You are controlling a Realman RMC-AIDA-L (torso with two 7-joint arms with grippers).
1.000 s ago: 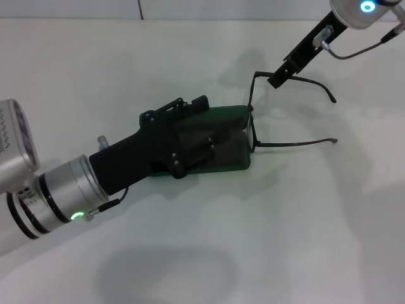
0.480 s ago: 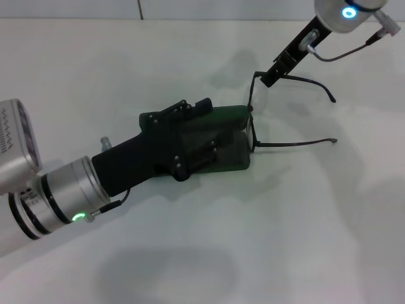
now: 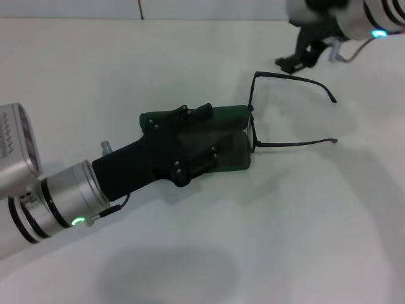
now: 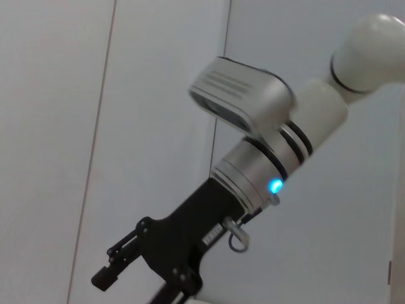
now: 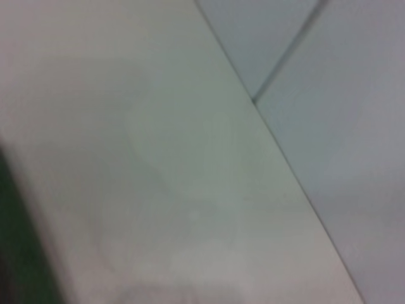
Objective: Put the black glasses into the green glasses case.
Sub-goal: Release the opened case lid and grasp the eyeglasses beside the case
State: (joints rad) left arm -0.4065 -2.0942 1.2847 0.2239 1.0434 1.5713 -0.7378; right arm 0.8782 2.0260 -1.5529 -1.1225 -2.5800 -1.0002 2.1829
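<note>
left gripper [image 3: 201,136], fingers' state unclear, covers the green glasses case [image 3: 233,117]; black glasses [image 3: 285,114] rest unfolded against it, so open temples could snag; right gripper [image 3: 292,63] hovers empty.

glasses [image 3: 278,111]: black | glasses case [image 3: 233,140]: dark green | table [image 3: 304,215]: white | left end effector [image 3: 190,142]: black

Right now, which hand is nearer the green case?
Left. The left hand lies over the green glasses case, hiding most of it. The right hand is well beyond it, past the black glasses.
</note>
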